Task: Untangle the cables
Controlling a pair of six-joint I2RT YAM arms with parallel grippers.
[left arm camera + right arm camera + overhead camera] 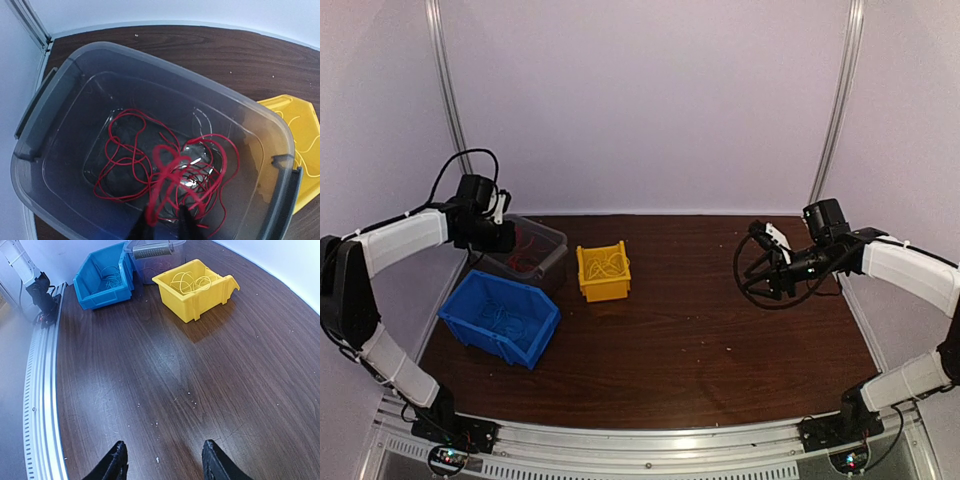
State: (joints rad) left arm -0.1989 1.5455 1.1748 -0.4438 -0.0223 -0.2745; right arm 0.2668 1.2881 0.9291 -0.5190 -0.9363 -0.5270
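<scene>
Final sorting step: left gripper releases raised strand of thin red cables above clear grey plastic tub. Next, probably landing inside walls (right gripper spread, empty).

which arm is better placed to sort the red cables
Left: the left gripper sits over the grey bin, releasing the red cables; the right gripper is open across the table.

red cables in grey tub, being released
</scene>
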